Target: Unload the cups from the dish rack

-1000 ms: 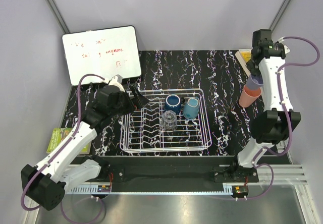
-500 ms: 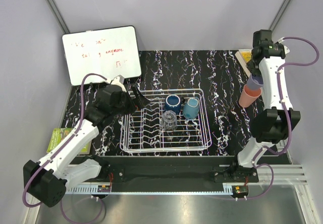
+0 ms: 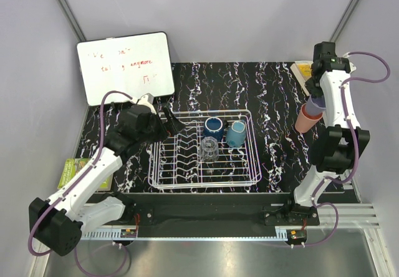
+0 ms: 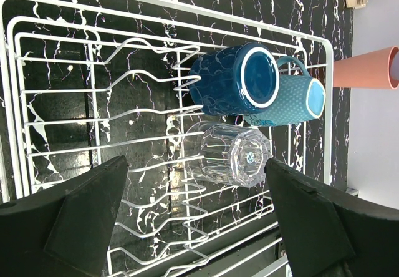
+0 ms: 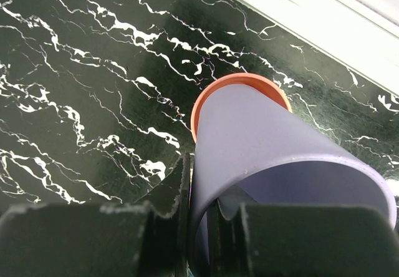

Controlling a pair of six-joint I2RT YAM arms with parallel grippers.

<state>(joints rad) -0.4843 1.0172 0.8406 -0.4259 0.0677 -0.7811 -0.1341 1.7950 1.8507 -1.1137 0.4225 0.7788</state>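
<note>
The white wire dish rack (image 3: 181, 158) holds a dark blue cup (image 3: 213, 126), a teal cup (image 3: 235, 133) and a clear glass (image 3: 209, 148), all standing upside down. My left gripper (image 3: 169, 122) hovers open over the rack's far left corner. In the left wrist view its fingers (image 4: 87, 221) frame the clear glass (image 4: 230, 154), with the dark blue cup (image 4: 234, 78) and teal cup (image 4: 293, 99) beyond. At the far right my right gripper (image 3: 315, 99) is shut on the wall of the lavender cup (image 5: 274, 146). That cup sits partly inside the salmon pink cup (image 3: 305, 120) standing on the table.
A whiteboard (image 3: 124, 68) leans at the back left. A green packet (image 3: 78, 172) lies at the table's left edge. A yellow-and-tan object (image 3: 303, 71) sits at the back right, close to the wall beside the pink cup.
My left gripper has shifted slightly right toward the rack's left end, still open. My right wrist has moved a little with the lavender cup over the pink cup.
</note>
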